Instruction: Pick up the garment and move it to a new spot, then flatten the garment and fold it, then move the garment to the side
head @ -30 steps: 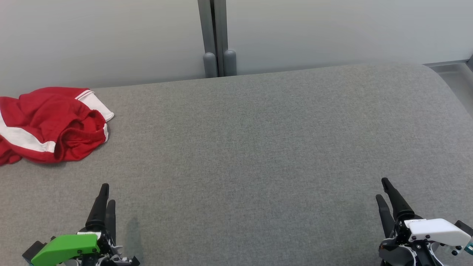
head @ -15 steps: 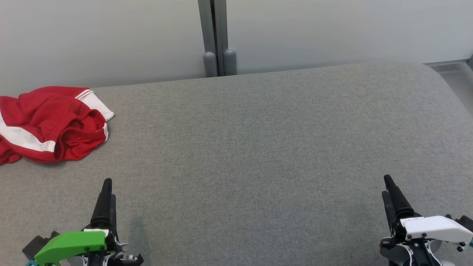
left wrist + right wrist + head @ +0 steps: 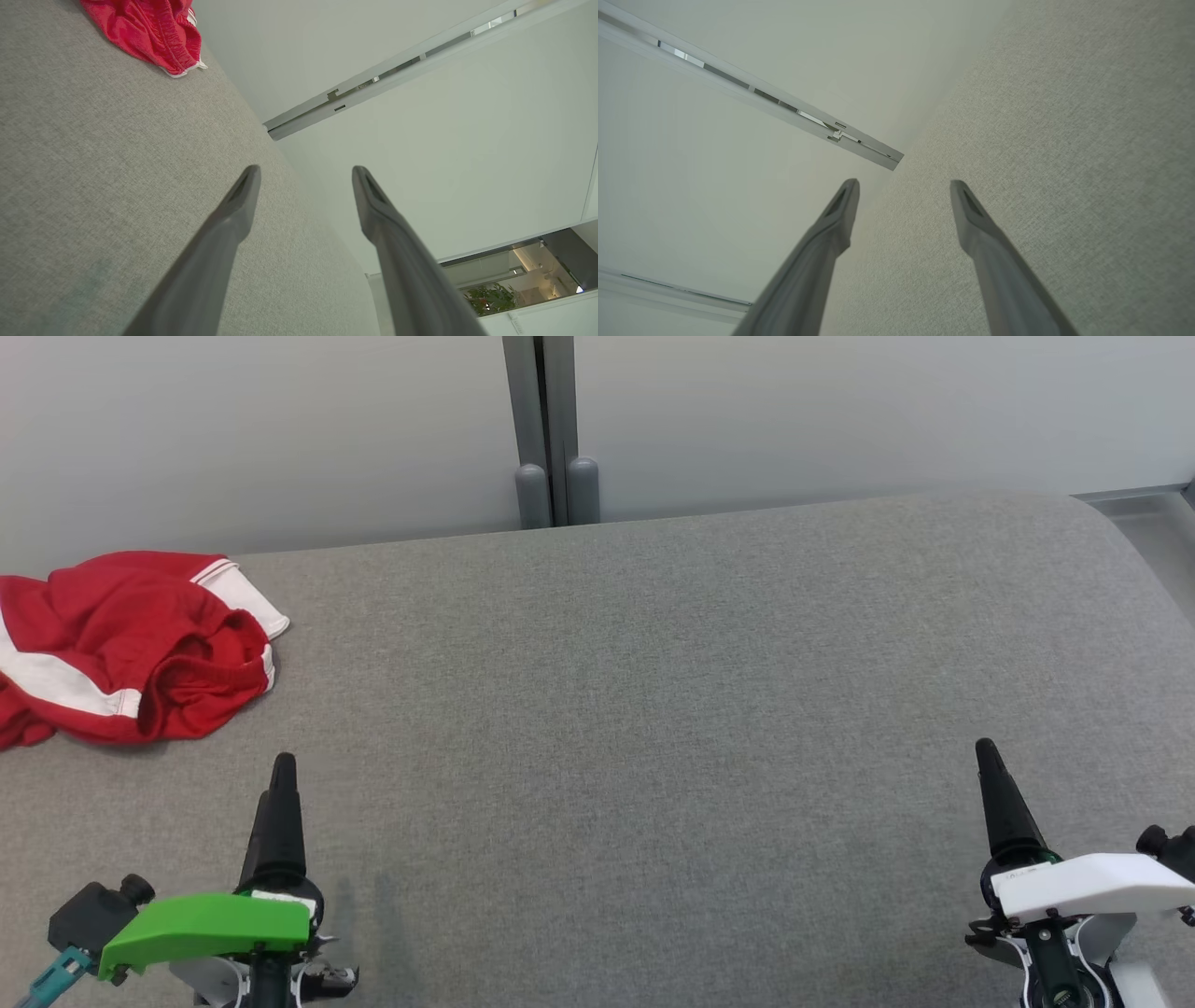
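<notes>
Left tool [image 3: 281, 777], green-capped, lower left of the frame: the two dark fingers stand wide apart with nothing between them. Right tool [image 3: 988, 754], white-capped, lower right of the frame: likewise spread wide and empty. Both point up the frame over the grey fabric-covered tabletop [image 3: 653, 709]. The crumpled red cloth garment with white stripes [image 3: 131, 649] lies at the upper left, near the tabletop's far edge, well apart from both tools.
</notes>
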Controlling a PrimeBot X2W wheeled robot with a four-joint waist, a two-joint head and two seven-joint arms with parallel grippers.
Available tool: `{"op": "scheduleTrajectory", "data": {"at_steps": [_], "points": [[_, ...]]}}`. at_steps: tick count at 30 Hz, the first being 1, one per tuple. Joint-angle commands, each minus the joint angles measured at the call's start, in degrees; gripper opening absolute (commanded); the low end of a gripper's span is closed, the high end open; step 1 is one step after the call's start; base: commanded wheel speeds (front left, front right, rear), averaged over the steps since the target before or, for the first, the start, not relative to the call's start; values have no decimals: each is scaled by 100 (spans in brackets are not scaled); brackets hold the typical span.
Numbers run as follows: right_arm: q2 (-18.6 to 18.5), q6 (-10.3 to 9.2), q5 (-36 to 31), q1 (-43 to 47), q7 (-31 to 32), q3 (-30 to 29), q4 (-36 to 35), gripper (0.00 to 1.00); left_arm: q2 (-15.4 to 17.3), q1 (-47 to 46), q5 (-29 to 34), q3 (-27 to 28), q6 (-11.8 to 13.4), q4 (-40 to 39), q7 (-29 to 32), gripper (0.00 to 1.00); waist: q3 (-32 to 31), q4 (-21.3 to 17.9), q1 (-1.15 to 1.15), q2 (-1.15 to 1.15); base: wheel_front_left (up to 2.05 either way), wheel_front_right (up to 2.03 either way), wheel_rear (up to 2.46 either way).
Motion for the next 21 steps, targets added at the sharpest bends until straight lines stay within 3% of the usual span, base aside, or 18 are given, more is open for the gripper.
{"op": "scheduleTrajectory", "data": {"at_steps": [1, 21], "points": [[-44, 1, -358, -78, -66, 36, -164, 100, 35, -106, 363, -73, 12, -168, -58, 100, 4, 2, 0, 0, 0, 0, 0], [-62, 2, -2379, 24, -443, 240, -188, 100, 50, 153, 2707, -261, 215, -122, -437, 100, 59, 16, 0, 0, 0, 0, 0]]}}
